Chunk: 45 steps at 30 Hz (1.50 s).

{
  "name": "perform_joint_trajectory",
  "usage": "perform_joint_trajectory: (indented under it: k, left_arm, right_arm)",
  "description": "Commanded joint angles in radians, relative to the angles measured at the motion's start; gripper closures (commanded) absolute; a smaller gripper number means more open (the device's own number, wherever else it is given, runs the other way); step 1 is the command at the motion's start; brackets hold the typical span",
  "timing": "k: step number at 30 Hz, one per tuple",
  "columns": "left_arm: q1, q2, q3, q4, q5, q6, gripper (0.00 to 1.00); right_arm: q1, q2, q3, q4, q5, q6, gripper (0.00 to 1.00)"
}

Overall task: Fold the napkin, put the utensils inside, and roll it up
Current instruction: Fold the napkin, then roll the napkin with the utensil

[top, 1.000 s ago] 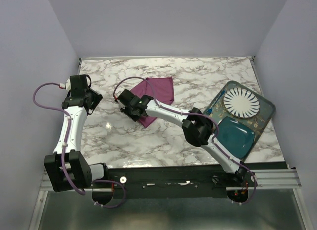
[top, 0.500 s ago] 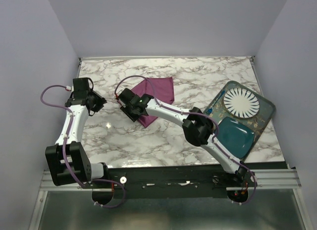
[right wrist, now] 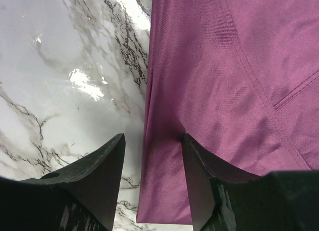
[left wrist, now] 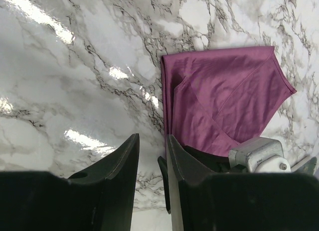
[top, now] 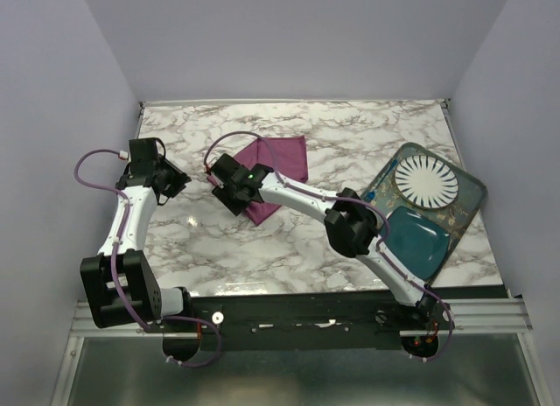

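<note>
Right jaws apart, straddling napkin [right wrist: 224,91] edge; left jaws slightly parted, empty. Thin, floppy, reckon slippy on worktop [right wrist: 55,61], so pinch corner.

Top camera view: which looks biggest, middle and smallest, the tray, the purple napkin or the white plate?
1. tray, largest.
2. purple napkin, next, though the right arm hides part.
3. white plate, smallest.

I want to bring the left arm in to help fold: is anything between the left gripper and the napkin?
Partly. The right gripper, jaws open, sits at the left edge of the napkin, on the side facing the left gripper. Otherwise only bare marble table lies between them.
</note>
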Motion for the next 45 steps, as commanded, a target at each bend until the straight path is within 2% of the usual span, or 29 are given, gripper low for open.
perform_joint_trajectory:
  k: [1,10,18,22,27,35,38,39,40,45]
  left_arm:
    - [0.007,-0.006,-0.006,0.010,0.019,0.016,0.63]
    - [0.008,0.008,-0.006,0.013,0.019,0.017,0.63]
    - [0.007,0.011,-0.024,0.030,0.030,0.013,0.63]
    - [0.008,0.013,-0.021,0.030,0.030,0.013,0.63]
    - [0.008,0.013,-0.023,0.032,0.028,0.013,0.64]
    - [0.007,0.008,-0.027,0.032,0.027,0.010,0.63]
    - [0.008,0.008,-0.032,0.032,0.025,0.008,0.64]
    - [0.008,0.009,-0.032,0.033,0.027,0.008,0.64]
    - [0.007,0.009,-0.033,0.033,0.025,0.008,0.64]
    - [0.008,0.011,-0.035,0.036,0.028,0.005,0.64]
  right_arm:
    - [-0.018,-0.013,-0.018,-0.023,-0.016,0.007,0.42]
    - [-0.023,0.033,-0.020,-0.043,-0.048,0.016,0.43]
    - [-0.023,0.061,-0.009,-0.074,-0.029,0.015,0.48]
    - [-0.011,0.078,0.006,-0.085,-0.014,0.002,0.46]
    - [0.011,0.101,0.029,-0.102,0.036,-0.008,0.44]
    - [0.038,0.102,0.040,-0.091,0.162,-0.027,0.47]
    - [0.043,0.105,0.054,-0.092,0.188,-0.059,0.51]
    - [0.045,0.105,0.057,-0.091,0.195,-0.061,0.59]
    - [0.046,0.104,0.055,-0.091,0.202,-0.064,0.61]
    - [0.048,0.109,0.055,-0.085,0.245,-0.079,0.63]
